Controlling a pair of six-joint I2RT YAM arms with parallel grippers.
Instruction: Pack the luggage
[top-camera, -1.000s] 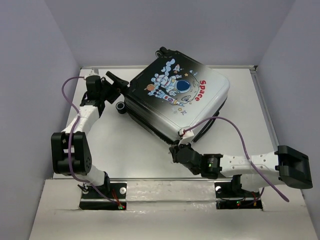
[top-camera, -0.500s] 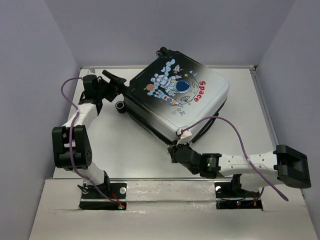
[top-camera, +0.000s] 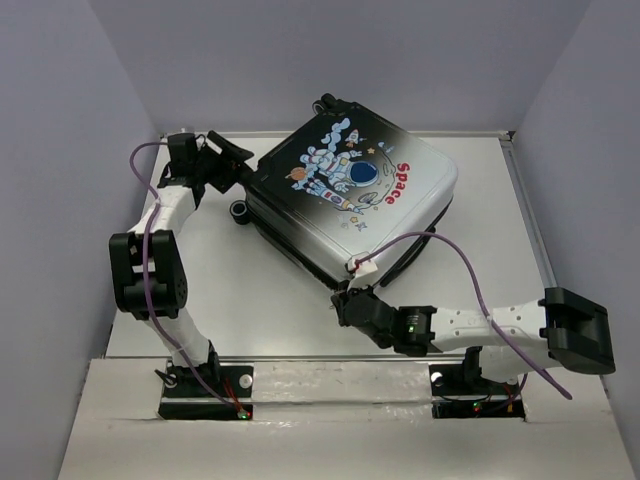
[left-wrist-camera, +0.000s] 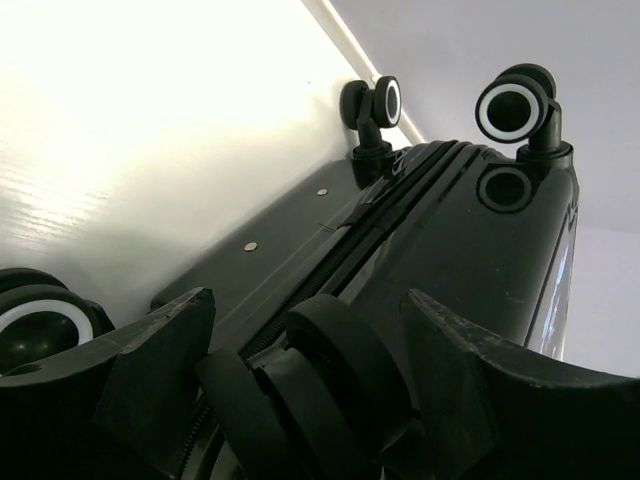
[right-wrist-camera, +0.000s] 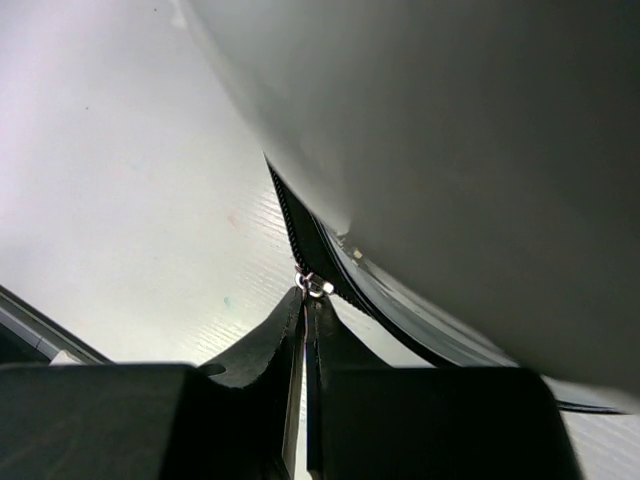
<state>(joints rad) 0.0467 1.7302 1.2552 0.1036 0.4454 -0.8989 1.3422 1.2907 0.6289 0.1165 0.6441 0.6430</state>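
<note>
Zipping seems the step in hand: the closed luggage (top-camera: 350, 190) lies flat on the worktop (top-camera: 260, 290), the right gripper (top-camera: 342, 300) has its jaws clenched on the zipper pull (right-wrist-camera: 312, 286), the left gripper (top-camera: 232, 160) has its released jaws straddling a wheel (left-wrist-camera: 345, 350), and the next move likely calls for a steady draw along the seam.

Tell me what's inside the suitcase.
The suitcase has its lid down, the printed shell hiding any contents. Only the seam's zipper pull shows, pinched by the right gripper.

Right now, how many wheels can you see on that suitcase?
4: two wheels at the luggage's far end, one wheel inside the left tool, one at the picture's lower left.
</note>
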